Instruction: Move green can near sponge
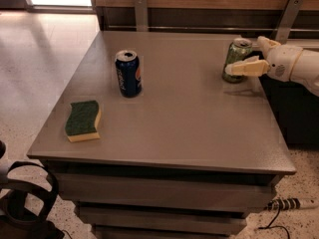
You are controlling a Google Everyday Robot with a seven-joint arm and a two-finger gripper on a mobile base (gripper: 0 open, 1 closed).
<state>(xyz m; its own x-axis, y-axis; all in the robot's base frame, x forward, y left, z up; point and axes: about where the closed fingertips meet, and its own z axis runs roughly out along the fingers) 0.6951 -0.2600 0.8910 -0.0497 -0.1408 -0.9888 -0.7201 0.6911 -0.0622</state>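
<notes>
The green can (235, 59) stands upright at the far right of the grey table (189, 118). My gripper (244, 54) reaches in from the right edge and is open. One cream finger (246, 67) lies across the front of the can, and the other finger (264, 43) sits behind and to the right of the can's top with a small gap. The sponge (83, 120), dark green over yellow, lies flat near the table's front left corner, far from the can.
A dark blue Pepsi can (129, 73) stands upright at the table's left middle, between sponge and green can. A wooden wall with metal brackets (141, 13) runs behind the table. A power strip (289, 203) lies on the floor at right and a black object (25, 203) at lower left.
</notes>
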